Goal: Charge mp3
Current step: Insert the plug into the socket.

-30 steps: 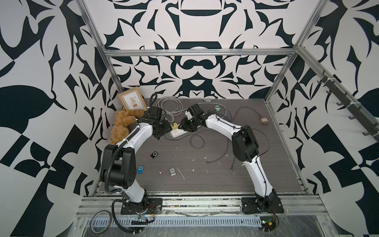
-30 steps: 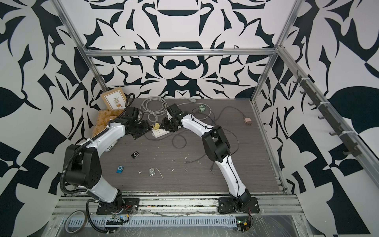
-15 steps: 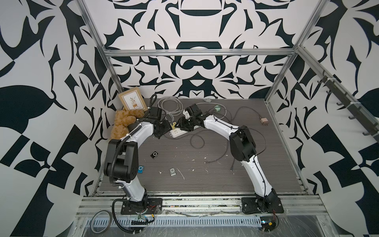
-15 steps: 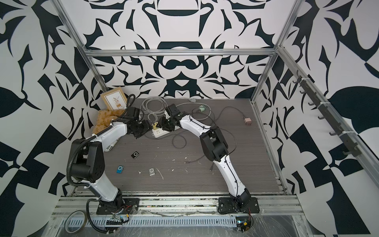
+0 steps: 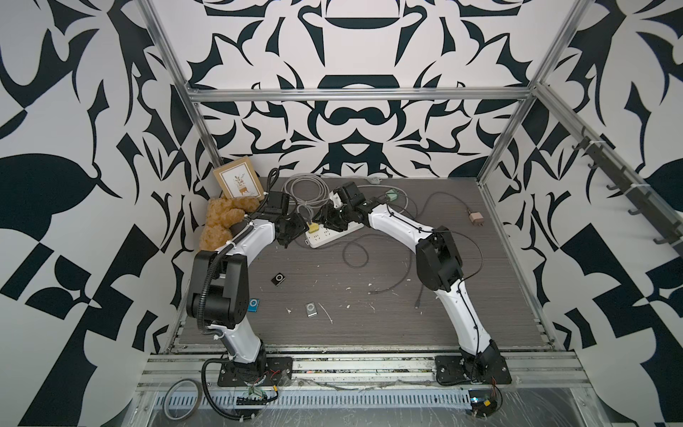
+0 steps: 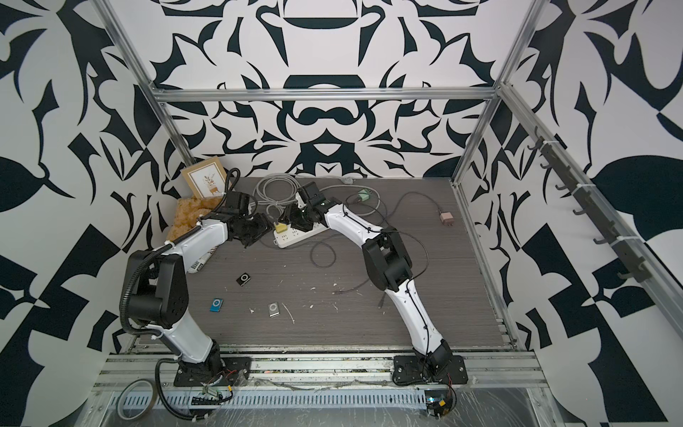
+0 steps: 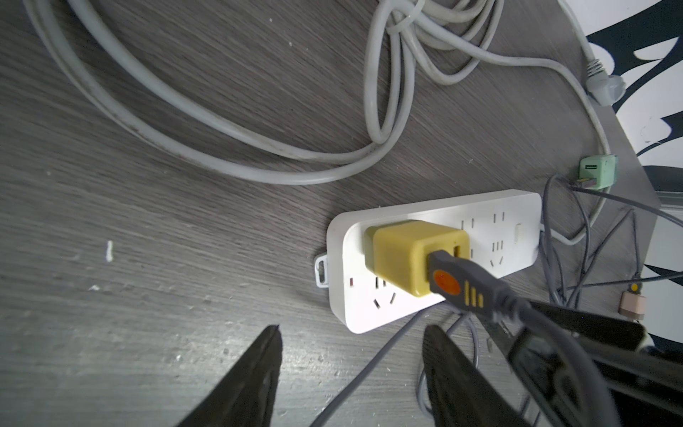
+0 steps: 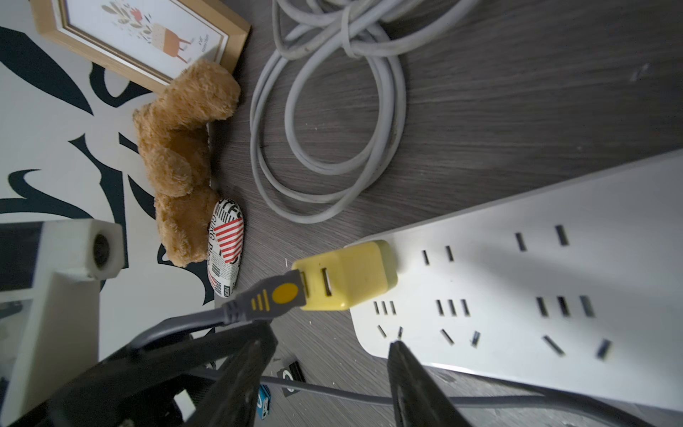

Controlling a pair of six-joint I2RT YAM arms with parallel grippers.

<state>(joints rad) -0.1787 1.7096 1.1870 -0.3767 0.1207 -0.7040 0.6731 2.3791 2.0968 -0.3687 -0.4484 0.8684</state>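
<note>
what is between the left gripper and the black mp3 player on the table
Nothing visible: in a top view only bare table lies between the open left gripper and the black mp3 player.

A yellow charger (image 7: 410,255) with a grey USB plug (image 7: 462,284) in its port is sitting in a white power strip (image 7: 510,222) lying aslant near the tabletop's far edge, while a black mp3 player (image 5: 279,279), blue mp3 player (image 6: 217,305) and silver mp3 player (image 5: 311,309) are lying toward its front-left corner.

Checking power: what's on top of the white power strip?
A yellow cube charger stands on the white power strip, a grey USB plug in one port; the socket beneath is covered.
</note>
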